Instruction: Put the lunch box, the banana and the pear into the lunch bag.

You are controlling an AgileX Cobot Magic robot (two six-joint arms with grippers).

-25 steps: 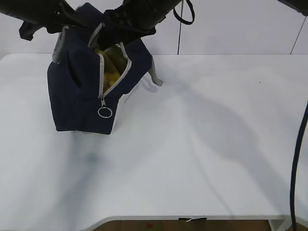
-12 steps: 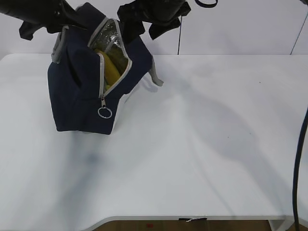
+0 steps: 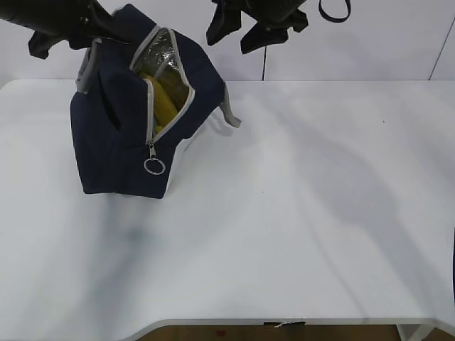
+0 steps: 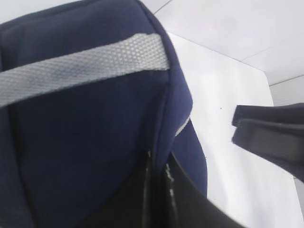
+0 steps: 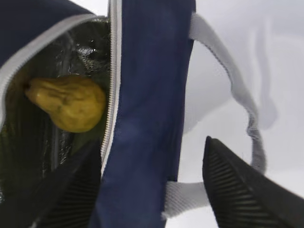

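lunch bag (image 3: 135,121) stood at far left of white table (image 3: 298,213), unzipped along its top, silver lining showing inside the opening. ring pull (image 3: 154,166) hung at the near end of the grey zipper. grey handle (image 3: 229,114) drooped off the bag's right side onto the table.

pear (image 5: 69,103) lay inside the bag against the lining, stem end pointing left in the right wrist view. yellow of the banana (image 3: 162,103) visible through the opening in the exterior view, long and curved. lunch box not made out in any view.

right gripper (image 3: 250,32) hung above and just right of the bag's opening, jaws spread wide, nothing between them; in its own wrist view the dark pads straddled the bag's navy wall without clamping it.

left gripper (image 3: 91,34) at the bag's far left top; jaws closed tight, apparently pinching navy fabric near the grey webbing strap (image 4: 85,66).
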